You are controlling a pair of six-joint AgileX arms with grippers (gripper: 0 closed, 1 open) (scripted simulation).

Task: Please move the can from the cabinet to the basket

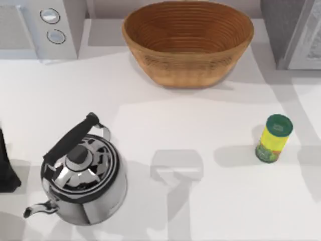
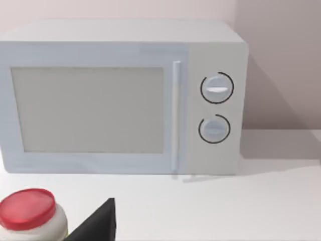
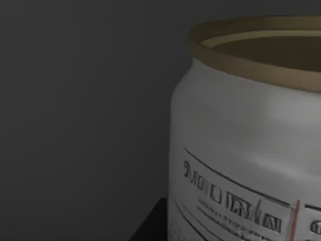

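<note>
One can (image 3: 241, 150) sits very close before the right arm's wrist camera, upright, with a gold rim and dark print on its pale side, against dim grey walls; I judge that it stands inside the cabinet (image 1: 301, 35) at the table's far right corner, and that the right arm has reached in there to fetch it. A dark sliver at the can's foot may be a fingertip, but whether the right jaws are spread or closed on the can I cannot tell. The wicker basket (image 1: 188, 75) waits with nothing in it at the far middle of the table, so the carry is not yet done. The left arm is parked at the table's left edge, its camera facing the white microwave (image 2: 120, 95), with a red-lidded jar (image 2: 30, 216) just beside one dark fingertip; its jaw state cannot be told either. A steel kettle (image 1: 83, 175) and a yellow-green jar (image 1: 273, 139) stand well apart on the table, clear of the likely path
</note>
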